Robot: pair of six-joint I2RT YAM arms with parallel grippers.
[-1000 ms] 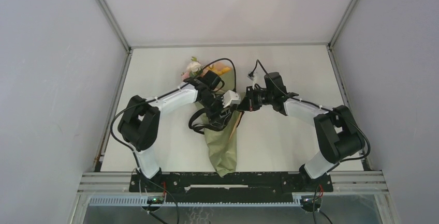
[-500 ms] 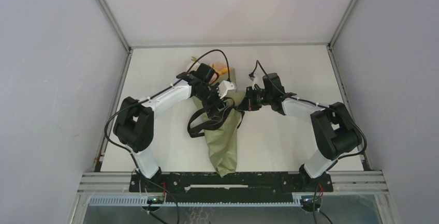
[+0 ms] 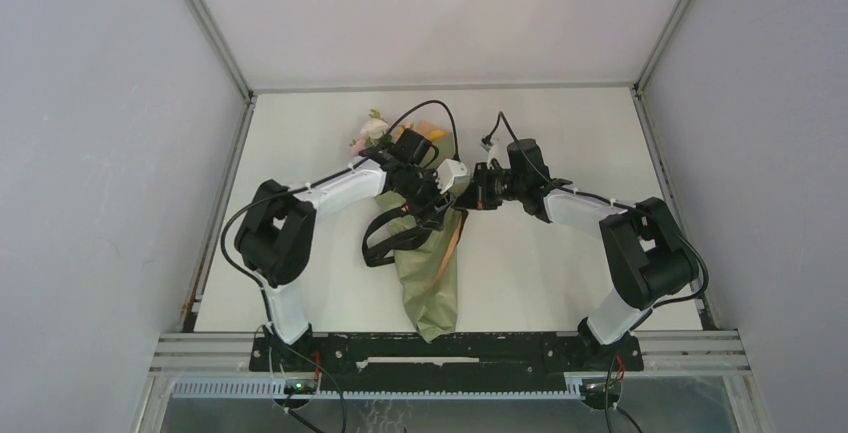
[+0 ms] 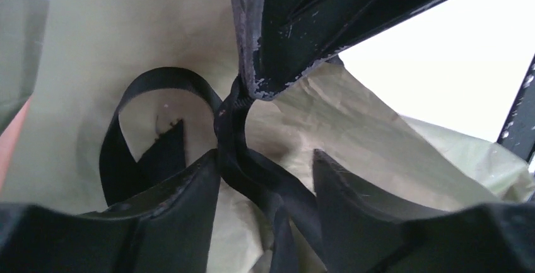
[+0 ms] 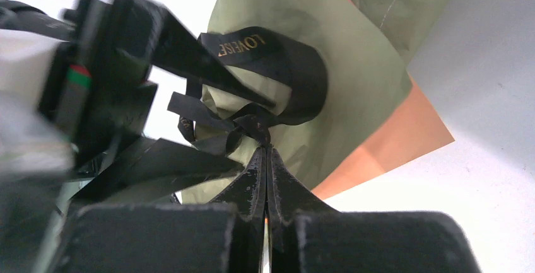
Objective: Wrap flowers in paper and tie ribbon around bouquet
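Olive-green bouquet (image 3: 430, 288) lying at centre of table (image 3: 560, 283), tip toward 6 o'clock, flowers (image 3: 372, 133) toward 11 o'clock, black ribbon (image 3: 385, 243) looped around its middle, right gripper (image 5: 266, 150) pinched tight on the ribbon's knot, left gripper (image 4: 265, 159) with jaws apart, astride the ribbon

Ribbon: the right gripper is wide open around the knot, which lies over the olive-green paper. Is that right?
Not quite. The right gripper is not wide open: its jaws are shut on the ribbon at the knot, as the right wrist view shows. The rest holds: the knot lies over the olive-green paper.
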